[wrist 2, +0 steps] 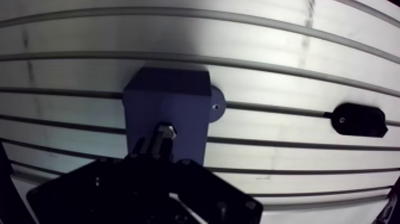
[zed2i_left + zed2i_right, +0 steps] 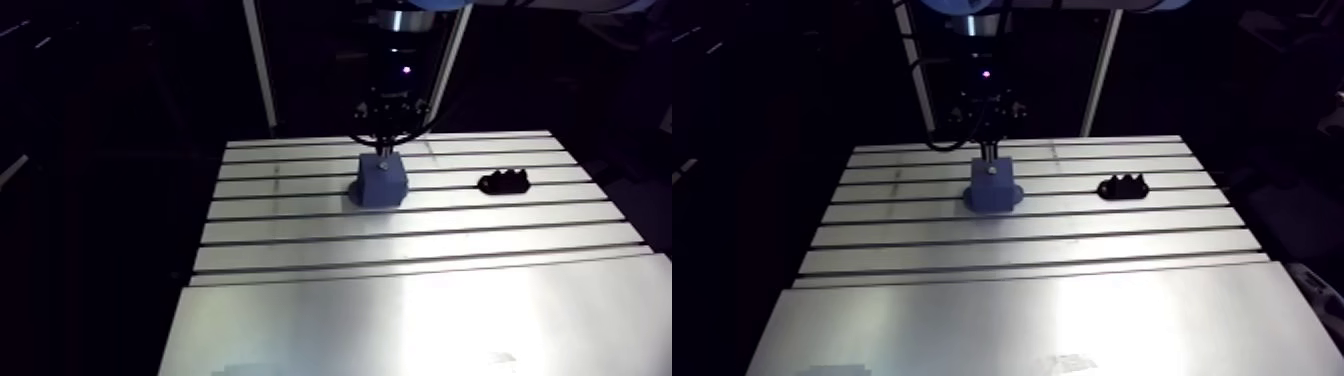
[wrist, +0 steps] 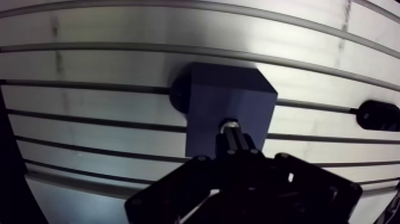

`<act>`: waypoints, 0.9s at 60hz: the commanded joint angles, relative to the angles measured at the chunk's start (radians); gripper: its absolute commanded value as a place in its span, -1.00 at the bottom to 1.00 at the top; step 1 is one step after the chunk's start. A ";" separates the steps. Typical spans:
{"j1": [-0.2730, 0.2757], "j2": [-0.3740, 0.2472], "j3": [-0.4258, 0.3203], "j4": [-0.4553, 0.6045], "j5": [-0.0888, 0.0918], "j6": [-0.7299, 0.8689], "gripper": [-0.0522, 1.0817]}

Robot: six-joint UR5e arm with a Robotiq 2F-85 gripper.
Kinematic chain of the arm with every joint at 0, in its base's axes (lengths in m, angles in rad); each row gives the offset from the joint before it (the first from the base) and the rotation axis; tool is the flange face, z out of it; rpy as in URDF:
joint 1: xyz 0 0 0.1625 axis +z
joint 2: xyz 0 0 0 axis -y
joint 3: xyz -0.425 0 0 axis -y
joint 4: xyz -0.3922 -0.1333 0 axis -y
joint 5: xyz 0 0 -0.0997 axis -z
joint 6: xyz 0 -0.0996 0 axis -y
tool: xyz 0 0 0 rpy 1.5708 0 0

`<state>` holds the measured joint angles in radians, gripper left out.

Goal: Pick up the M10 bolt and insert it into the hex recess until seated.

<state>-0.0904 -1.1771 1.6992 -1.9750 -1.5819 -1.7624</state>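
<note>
The tool (image 3: 234,143) pinches the bolt (image 3: 230,125), its tip seemingly touching the blue block (image 3: 229,98).

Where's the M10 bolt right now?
In the wrist view the M10 bolt is held in the gripper, its tip over the top of the blue block; the black holder lies apart on the table.

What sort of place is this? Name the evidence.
Probably a robot assembly test bench: a slotted aluminium table, a blue block standing on it, and the gripper shut on the M10 bolt over the block.
</note>
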 commanded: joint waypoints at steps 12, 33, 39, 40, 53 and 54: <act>-0.003 0.001 0.015 -0.015 0.000 -0.005 0.99; -0.003 0.008 0.016 -0.017 0.000 -0.004 0.99; -0.003 0.009 0.015 -0.017 0.000 -0.006 0.99; -0.003 0.009 0.015 -0.017 0.000 -0.006 0.99; -0.003 0.017 0.015 -0.036 -0.002 -0.022 0.99; -0.003 0.017 0.015 -0.037 -0.002 -0.022 1.00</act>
<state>-0.0935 -1.1657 1.7143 -1.9971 -1.5831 -1.7774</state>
